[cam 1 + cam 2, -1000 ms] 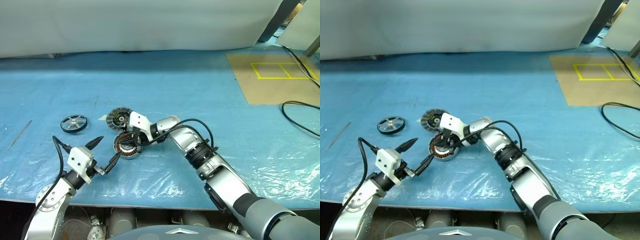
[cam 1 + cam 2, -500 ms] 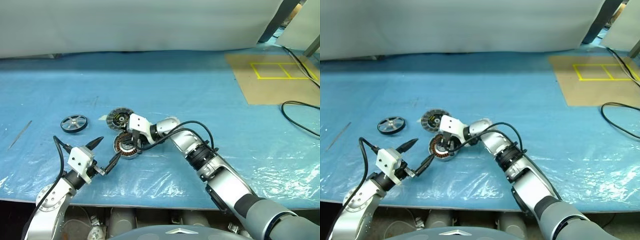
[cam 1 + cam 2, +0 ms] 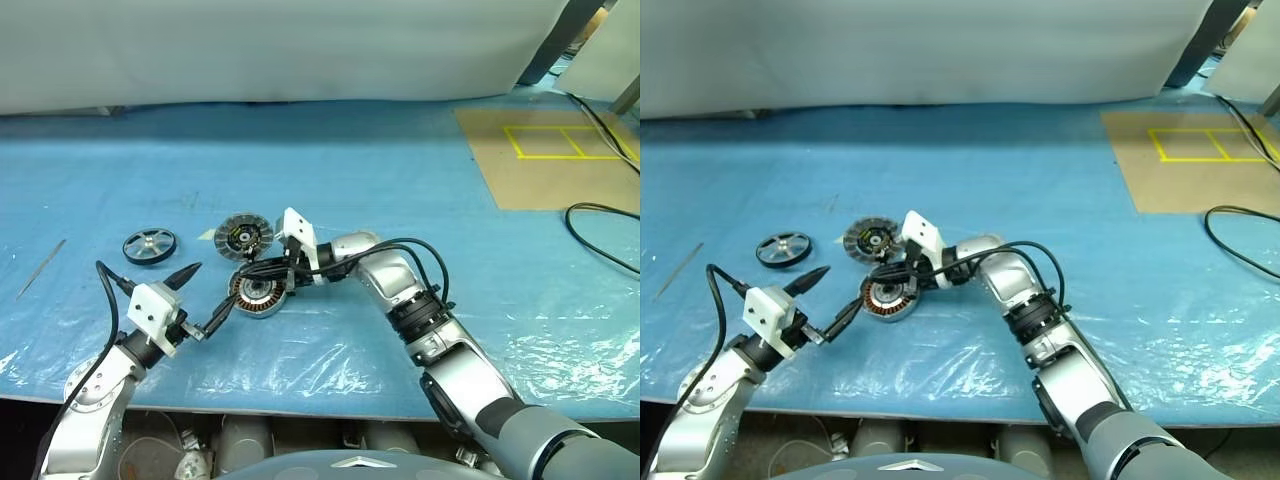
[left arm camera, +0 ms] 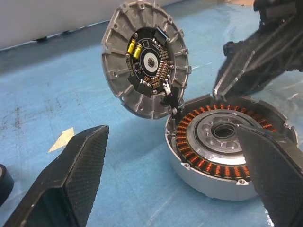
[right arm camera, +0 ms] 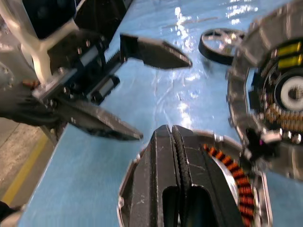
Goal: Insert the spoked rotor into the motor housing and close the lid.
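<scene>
Both parts lie ready: motor housing [image 3: 256, 296] with lid [image 3: 243, 236] swung open, spoked rotor [image 3: 149, 245] apart on the worktop [image 3: 400, 190]. My right gripper [image 3: 247, 270], clenched empty, moves above the housing, clear of it. My left gripper [image 3: 203, 300] waits released beside it.

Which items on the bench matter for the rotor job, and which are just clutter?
Job:
- rotor, lying apart on the sheet
- housing, open, windings showing
- lid, swung open
- left end effector, open
- right end effector, shut, over the housing

Clutter:
- thin rod
- black cable
- cardboard sheet with yellow tape
</scene>
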`<move>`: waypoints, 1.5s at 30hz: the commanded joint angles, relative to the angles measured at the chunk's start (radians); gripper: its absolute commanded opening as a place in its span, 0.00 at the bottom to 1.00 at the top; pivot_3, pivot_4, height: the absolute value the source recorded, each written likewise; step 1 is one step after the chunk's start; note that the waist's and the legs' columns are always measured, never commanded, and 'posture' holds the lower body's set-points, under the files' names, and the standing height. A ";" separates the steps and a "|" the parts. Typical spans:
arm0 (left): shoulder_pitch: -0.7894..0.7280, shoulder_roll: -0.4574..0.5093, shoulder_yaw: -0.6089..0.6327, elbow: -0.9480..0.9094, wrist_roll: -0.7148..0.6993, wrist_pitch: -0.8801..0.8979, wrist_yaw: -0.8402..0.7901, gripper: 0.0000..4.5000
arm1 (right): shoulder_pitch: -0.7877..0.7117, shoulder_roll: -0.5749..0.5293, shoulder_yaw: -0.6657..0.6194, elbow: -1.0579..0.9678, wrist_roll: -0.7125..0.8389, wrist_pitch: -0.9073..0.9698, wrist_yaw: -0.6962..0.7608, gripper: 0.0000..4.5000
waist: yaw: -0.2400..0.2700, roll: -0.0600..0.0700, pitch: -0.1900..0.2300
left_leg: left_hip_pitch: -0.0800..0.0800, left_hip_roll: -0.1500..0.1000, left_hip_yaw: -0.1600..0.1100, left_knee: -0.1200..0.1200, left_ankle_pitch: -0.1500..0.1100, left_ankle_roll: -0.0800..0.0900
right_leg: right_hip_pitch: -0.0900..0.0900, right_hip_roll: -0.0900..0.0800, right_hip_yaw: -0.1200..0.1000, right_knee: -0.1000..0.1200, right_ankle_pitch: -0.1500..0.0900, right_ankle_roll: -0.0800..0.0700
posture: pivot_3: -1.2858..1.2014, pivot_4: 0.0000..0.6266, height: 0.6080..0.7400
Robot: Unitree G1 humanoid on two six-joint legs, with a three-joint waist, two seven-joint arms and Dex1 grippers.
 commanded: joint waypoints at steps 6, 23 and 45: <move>-0.008 -0.002 -0.006 0.020 0.004 -0.027 -0.018 1.00 | 0.018 -0.007 0.075 -0.011 -0.069 -0.045 -0.037 0.00 | -0.003 0.000 0.000 | 0.000 0.000 0.000 0.000 0.000 -0.001 | -0.001 0.000 0.000 0.000 0.000 0.000 | 0.52 0.24 1.00; 0.001 -0.001 0.012 0.001 -0.011 -0.020 -0.009 1.00 | -0.002 0.045 -0.008 -0.051 0.038 0.049 -0.015 0.00 | -0.001 0.000 0.000 | 0.003 0.000 0.000 0.000 -0.001 0.001 | 0.003 0.000 0.000 0.000 0.000 0.000 | 0.52 0.24 1.00; -0.054 0.013 0.004 0.067 0.000 -0.039 -0.042 1.00 | 0.015 0.017 0.115 0.008 -0.118 -0.049 -0.101 0.00 | -0.003 0.000 0.000 | 0.002 0.000 0.000 -0.001 0.000 -0.001 | 0.001 0.000 0.000 0.000 0.000 0.000 | 0.52 0.24 1.00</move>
